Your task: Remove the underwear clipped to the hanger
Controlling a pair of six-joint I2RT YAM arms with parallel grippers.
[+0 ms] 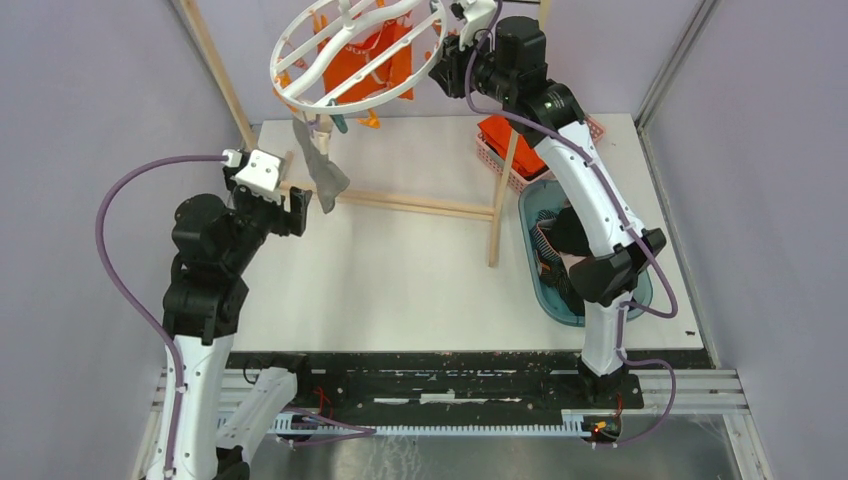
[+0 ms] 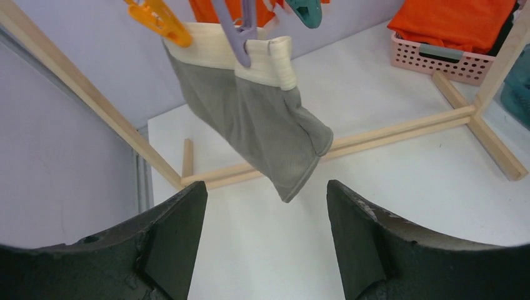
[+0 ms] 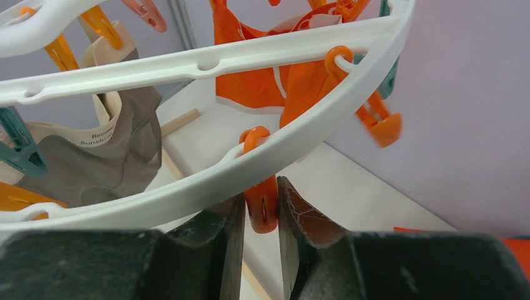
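Note:
The hanger (image 1: 283,80), a white ring with spokes and dangling pegs, hangs at the back over the table. A grey underwear (image 2: 269,125) with a cream waistband hangs from a purple peg (image 2: 240,31) and an orange peg (image 2: 159,19). An orange underwear (image 1: 375,60) with white trim is clipped behind it. My left gripper (image 2: 265,206) is open just below and in front of the grey garment's lower tip, not touching it. My right gripper (image 3: 261,206) is shut on an orange peg (image 3: 262,187) under the ring's rim (image 3: 187,187), on the ring's right side.
A wooden-post frame (image 1: 420,205) lies across the white table. A pink basket (image 1: 500,160) with a folded orange cloth (image 2: 450,22) stands at the back right. A teal tub (image 1: 530,215) with something dark in it sits under the right arm.

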